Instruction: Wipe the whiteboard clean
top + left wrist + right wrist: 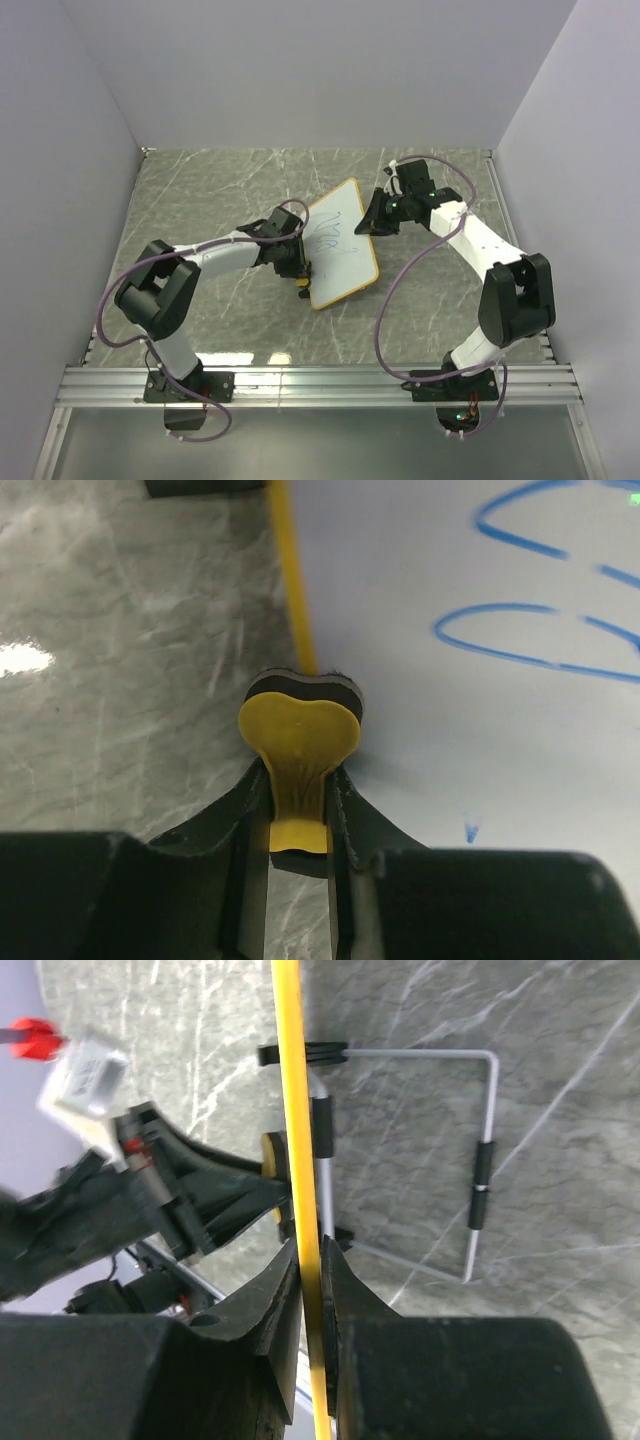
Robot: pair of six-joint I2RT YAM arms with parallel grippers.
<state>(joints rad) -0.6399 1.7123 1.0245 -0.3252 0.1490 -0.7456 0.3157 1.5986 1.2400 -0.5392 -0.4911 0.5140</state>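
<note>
Grey marbled table [200, 200] carries the whiteboard [340, 243] near its middle, between the 2 arms, and we see it set slightly askew. Its thin orange-yellow frame [290, 580] borders a white face that bears blue scribbles [520, 650].

From the right wrist we see the board edge-on, with a bent wire stand [482, 1165] with black sleeves behind it. The right gripper [310, 1260] has its 2 fingers closed on the board's edge, 1 on each face. In the top view this grip is on the board's right long side, near the middle.

The left gripper [300, 805] pinches the narrow waist of a yellow bone-shaped eraser [300, 730], whose dark felt layer lies on the side away from the camera. The eraser's rounded head sits at the board's left edge, over both the frame and the white face. We cannot tell whether the felt presses on it. The scribbles lie to the right of the eraser, apart from it, and a small blue tick [470, 832] shows nearer the gripper.
</note>
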